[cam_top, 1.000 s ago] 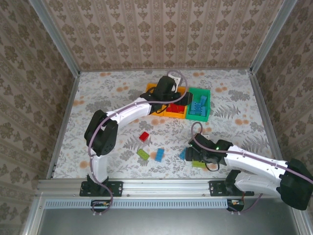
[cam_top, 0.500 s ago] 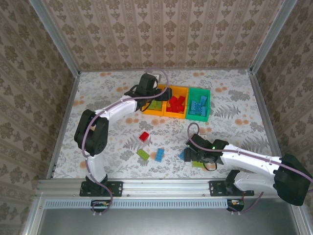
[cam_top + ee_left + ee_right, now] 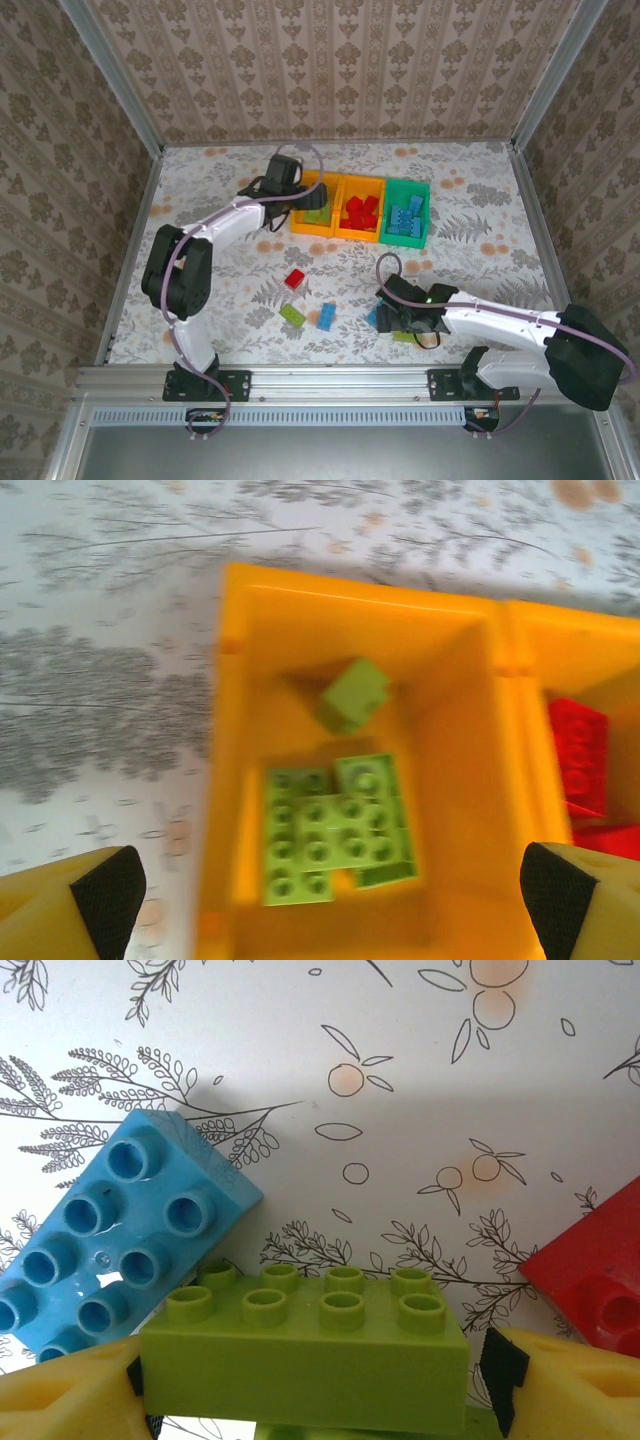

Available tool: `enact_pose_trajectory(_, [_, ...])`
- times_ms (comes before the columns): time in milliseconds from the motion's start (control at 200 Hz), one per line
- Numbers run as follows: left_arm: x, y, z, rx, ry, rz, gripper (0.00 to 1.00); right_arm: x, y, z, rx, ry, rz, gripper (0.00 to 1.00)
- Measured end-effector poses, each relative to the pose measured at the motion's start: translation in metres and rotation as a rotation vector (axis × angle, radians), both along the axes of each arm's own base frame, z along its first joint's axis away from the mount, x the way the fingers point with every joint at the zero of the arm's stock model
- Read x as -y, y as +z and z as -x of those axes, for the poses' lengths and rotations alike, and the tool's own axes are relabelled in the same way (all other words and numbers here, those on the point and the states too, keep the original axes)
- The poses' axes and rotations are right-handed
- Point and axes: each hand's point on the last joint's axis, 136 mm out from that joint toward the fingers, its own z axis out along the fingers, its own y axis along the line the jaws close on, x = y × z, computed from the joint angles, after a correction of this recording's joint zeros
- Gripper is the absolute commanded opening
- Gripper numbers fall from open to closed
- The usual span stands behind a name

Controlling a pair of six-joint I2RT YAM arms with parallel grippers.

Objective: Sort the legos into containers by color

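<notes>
**Desk:** Where is your right tool (image 3: 315, 1375)?

**Floor:** Your right tool straddles a lime green lego (image 3: 300, 1345) on the worktop (image 3: 400, 1080), near the front edge. The jaws are apart, with one pad against an end of the brick and the other just clear. The studs face sideways and the long axis runs pad to pad. A blue lego (image 3: 120, 1230) lies angled just beside its far edge.

**Desk:** And the other one?

**Floor:** Your left tool (image 3: 330, 890) hangs wide open, holding nothing, above the left orange-yellow container (image 3: 225, 730). Lime legos (image 3: 335, 825) lie inside it.
</notes>
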Motion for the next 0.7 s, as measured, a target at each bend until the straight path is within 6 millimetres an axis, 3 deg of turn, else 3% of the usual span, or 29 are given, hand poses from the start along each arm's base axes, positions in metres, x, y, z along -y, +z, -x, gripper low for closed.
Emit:
enact_pose_trajectory(185, [-0.037,-0.005,-0.011,-0.023,0.061,-0.045,1.00,-0.002,-0.001,-0.002,-0.002,0.007,0.013,0.69])
enact_pose_trajectory(340, [-0.044,-0.006,-0.025,-0.029,0.059,-0.072,0.96,-0.003,0.001,-0.004,0.005,0.017,0.012,0.60])
enact_pose_trajectory(490, [-0.036,-0.022,-0.033,-0.057,0.026,-0.087,0.76,-0.002,0.003,-0.005,0.016,0.014,0.012,0.53])
enact_pose_trajectory(600, [-0.034,-0.043,-0.030,-0.100,0.011,-0.093,0.55,-0.002,0.013,-0.007,0.047,0.010,-0.011,0.52])
enact_pose_trajectory(700, [-0.028,-0.048,-0.028,-0.116,-0.013,-0.084,0.39,-0.002,0.022,-0.008,0.074,0.008,-0.035,0.52])
